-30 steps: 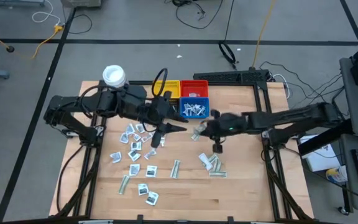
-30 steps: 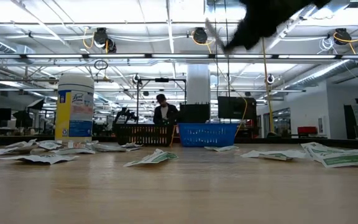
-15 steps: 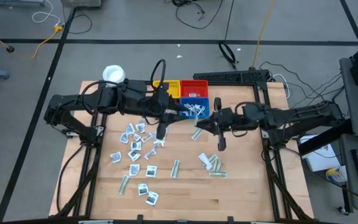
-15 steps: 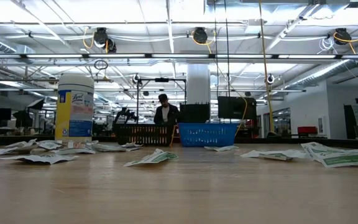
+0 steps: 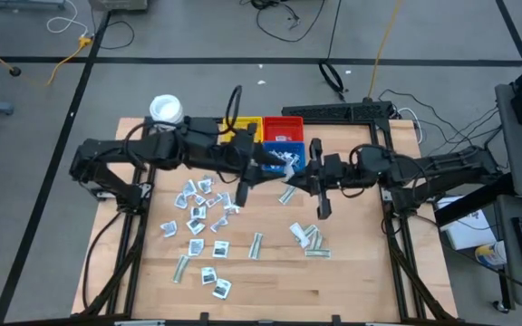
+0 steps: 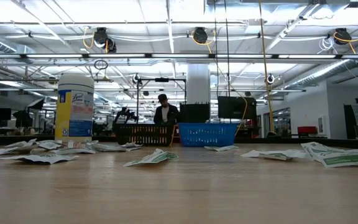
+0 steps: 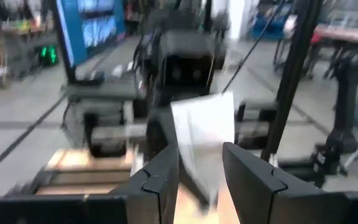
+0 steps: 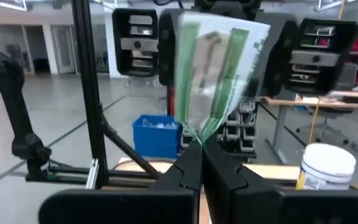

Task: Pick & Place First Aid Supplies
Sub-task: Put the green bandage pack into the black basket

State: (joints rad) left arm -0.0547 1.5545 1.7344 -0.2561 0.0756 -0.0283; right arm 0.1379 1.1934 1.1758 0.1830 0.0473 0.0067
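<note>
Small white packets lie flat and scattered over the wooden table (image 5: pixel 352 272), most in a group (image 5: pixel 202 204) left of centre, a few (image 5: pixel 306 237) to the right. My left gripper (image 5: pixel 263 165) hovers at the near edge of the blue bin (image 5: pixel 285 156), part open. My right gripper (image 5: pixel 290 181) is just right of it, above the table, shut on a green-and-white packet (image 8: pixel 219 68). Several packets lie inside the blue bin. My left gripper (image 7: pixel 197 152) has the green-and-white packet just beyond its two open fingers. The packet stands up past the fingertips, lifted clear of the table. The view is blurred and no contact shows. My right gripper (image 8: pixel 201 146) pinches the green-and-white packet by its narrow lower corner (image 8: pixel 199 138) between the two shut fingertips. The fingers point level toward the table's left. The packet stands upright above the fingertips, lifted clear.
The yellow bin (image 5: pixel 247 127) and red bin (image 5: pixel 284 129) stand at the far edge behind the blue one. A white-lidded jar (image 5: pixel 166 110) stands at the far left corner. The two arms' grippers are close together near the table's middle. Bare wood lies along the near edge.
My left gripper has moved only slightly, staying by the blue bin. My right gripper has risen out of the low view and tipped level, pointing to the table's left, with its packet.
</note>
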